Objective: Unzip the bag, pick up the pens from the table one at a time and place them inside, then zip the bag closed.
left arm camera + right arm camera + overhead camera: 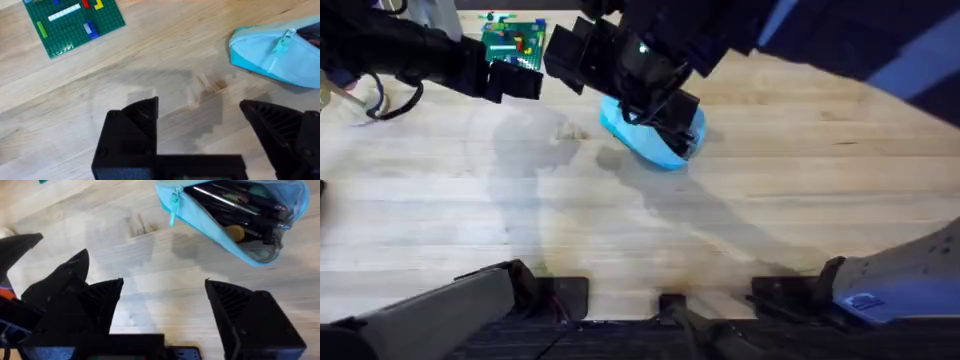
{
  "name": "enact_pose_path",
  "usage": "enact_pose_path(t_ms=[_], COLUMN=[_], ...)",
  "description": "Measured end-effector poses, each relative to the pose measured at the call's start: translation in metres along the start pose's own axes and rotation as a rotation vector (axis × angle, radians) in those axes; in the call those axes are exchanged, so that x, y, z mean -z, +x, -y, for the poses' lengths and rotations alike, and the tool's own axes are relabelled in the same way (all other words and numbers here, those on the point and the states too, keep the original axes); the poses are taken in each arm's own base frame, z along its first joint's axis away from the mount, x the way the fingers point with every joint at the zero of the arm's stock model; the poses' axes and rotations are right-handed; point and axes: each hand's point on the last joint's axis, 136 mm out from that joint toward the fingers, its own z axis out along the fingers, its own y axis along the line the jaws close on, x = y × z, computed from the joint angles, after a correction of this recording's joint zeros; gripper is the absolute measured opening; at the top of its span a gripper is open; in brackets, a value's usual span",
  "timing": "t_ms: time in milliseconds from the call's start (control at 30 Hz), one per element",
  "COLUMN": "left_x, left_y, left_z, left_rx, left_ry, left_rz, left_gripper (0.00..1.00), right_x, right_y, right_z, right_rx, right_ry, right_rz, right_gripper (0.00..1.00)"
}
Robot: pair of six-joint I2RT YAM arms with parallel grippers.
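The light-blue bag [655,145] lies on the table [770,220] toward the far middle. In the right wrist view the bag [200,230] gapes unzipped, its pull cord [174,202] hanging at one end, and several dark pens [235,205] lie inside it. My right gripper [620,88] hovers high above the bag, open and holding nothing [165,284]. My left gripper [520,80] is a little left of the bag, also open and holding nothing [200,107]; from there the bag [280,55] shows its zipper end.
A green brick baseplate [515,42] with a few small bricks lies at the far edge behind the left gripper, also seen as a baseplate [70,22] in the left wrist view. Cables [370,100] trail at the far left. Both arm bases stand along the near edge.
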Motion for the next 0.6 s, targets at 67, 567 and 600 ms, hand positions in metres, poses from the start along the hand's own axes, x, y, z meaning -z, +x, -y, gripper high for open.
enact_pose_path(t_ms=[67, 567, 600], left_x=[0.000, 0.000, 0.000], left_y=[0.000, 0.000, 0.000], left_z=[0.000, 0.000, 0.000], left_rx=[0.000, 0.000, 0.000], left_ry=[0.000, 0.000, 0.000], left_rz=[0.000, 0.000, 0.000], left_gripper=[0.993, 0.993, 0.993], right_x=[-0.007, -0.053, -0.056], right_y=[0.001, 0.008, 0.009], right_z=[0.000, -0.011, -0.011], right_rx=[-0.018, -0.078, -0.077], right_ry=[0.011, 0.037, 0.042], right_rz=[-0.003, -0.008, -0.008], right_gripper=[0.997, 0.997, 0.997])
